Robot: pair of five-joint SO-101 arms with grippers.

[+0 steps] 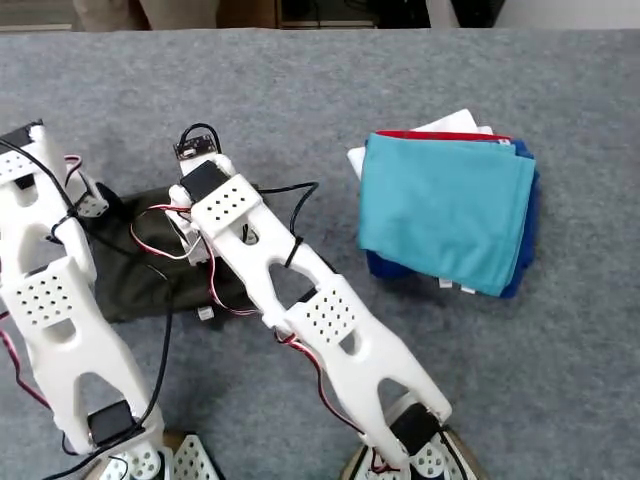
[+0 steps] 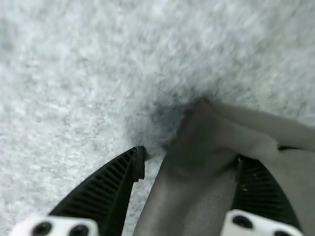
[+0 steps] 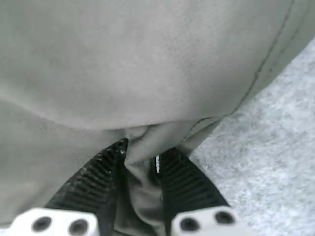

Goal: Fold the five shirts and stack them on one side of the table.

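Note:
A dark olive shirt (image 1: 130, 298) lies crumpled on the grey table at the left, partly under both arms. My right gripper (image 3: 142, 157) is shut on a pinched fold of the olive shirt (image 3: 147, 64); in the high view that gripper (image 1: 188, 222) sits over the shirt's right side. My left gripper (image 2: 189, 169) is open, its fingers standing on either side of a corner of the shirt (image 2: 197, 147) at the cloth's left edge (image 1: 92, 205). At the right, a folded light blue shirt (image 1: 445, 210) tops a stack of folded shirts.
Under the light blue shirt, dark blue (image 1: 525, 240), red (image 1: 440, 135) and white (image 1: 455, 124) folded shirts show at the stack's edges. Cables (image 1: 290, 190) trail from the right arm over the olive shirt. Bare grey table (image 1: 300, 90) spreads beyond the arms.

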